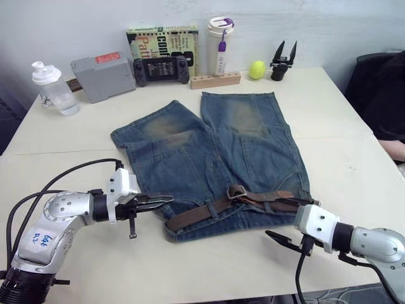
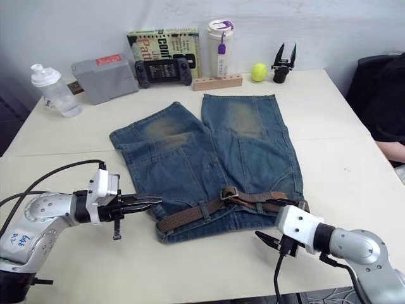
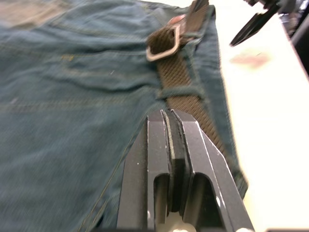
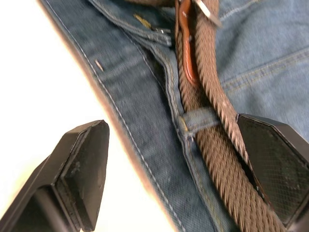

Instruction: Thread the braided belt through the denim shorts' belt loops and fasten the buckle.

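The left end effector (image 1: 158, 200) has its two black fingers pressed together with nothing between them, tips level with the near left corner of the shorts (image 1: 209, 158), just beside the waistband. The right end effector (image 4: 169, 169) is spread wide, straddling the waistband at the near right, one finger over bare desk (image 1: 354, 164), the other over the belt (image 1: 209, 209).

The belt already lies along the waistband under at least two loops (image 4: 200, 118), and the buckle (image 3: 161, 46) sits near the middle, with the strap doubled and the leather tip beside it. So threading looks largely done and fastening is the step in hand, though I cannot tell whether the pin is seated.

To do it well, the right end effector should close on the strap alone, clear of the denim, keeping it flat. The left should open and steady the buckle frame, so the tip passes cleanly without bunching the waistband.
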